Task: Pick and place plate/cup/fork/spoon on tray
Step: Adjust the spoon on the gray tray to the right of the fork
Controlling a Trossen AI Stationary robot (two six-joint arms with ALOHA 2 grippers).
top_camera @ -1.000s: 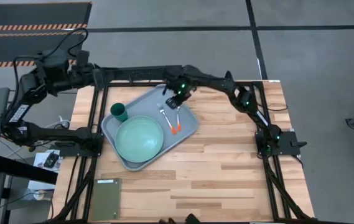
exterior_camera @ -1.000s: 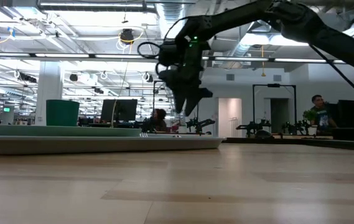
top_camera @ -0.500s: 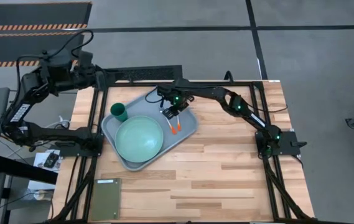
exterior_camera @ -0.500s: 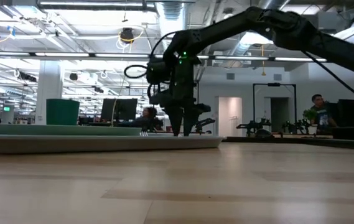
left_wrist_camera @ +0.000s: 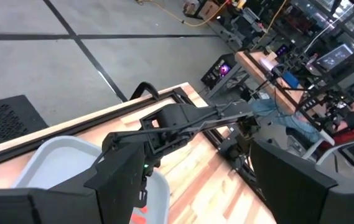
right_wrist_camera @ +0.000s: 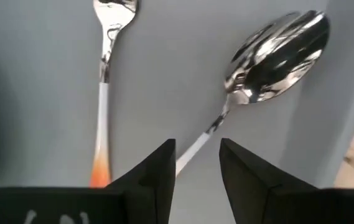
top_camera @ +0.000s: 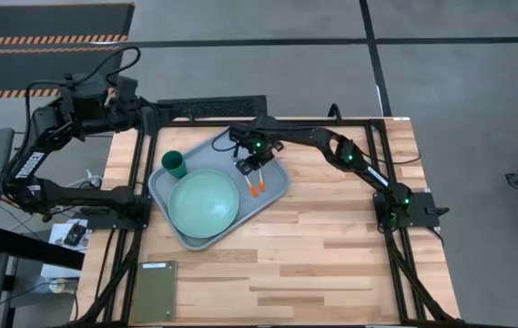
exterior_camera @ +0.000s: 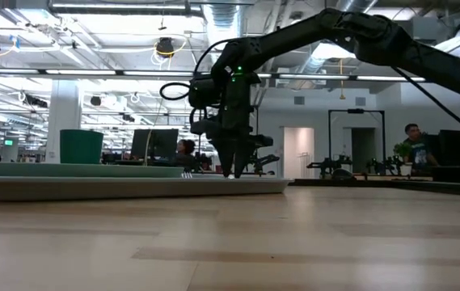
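Note:
The grey-blue tray (top_camera: pixel 279 187) lies on the table's far left part. On it are the mint-green plate (top_camera: pixel 204 202), the dark green cup (top_camera: pixel 175 164), the fork (right_wrist_camera: pixel 104 81) and the spoon (right_wrist_camera: pixel 276 53). Fork and spoon lie side by side, and their orange handle ends (top_camera: pixel 255 190) show in the high view. My right gripper (top_camera: pixel 249 167) points down over the tray. It is open, with a narrow gap (right_wrist_camera: pixel 197 158), and one finger stands on each side of the spoon's handle. My left gripper (left_wrist_camera: pixel 208 199) is open and empty, raised beyond the table's far left corner.
A dark olive flat rectangle (top_camera: pixel 154 292) lies at the table's near left corner. Bare wood (top_camera: pixel 331 246) stretches right of and nearer than the tray. In the low view the tray's rim (exterior_camera: pixel 132 187) hides most of the fork and spoon. People stand in the room behind.
My right gripper has come from above the tray's far edge toward the near edge and down. It has tipped to point straight down, and its fingertips now stand at the spoon's handle. Plate, cup, fork and spoon have stayed in place.

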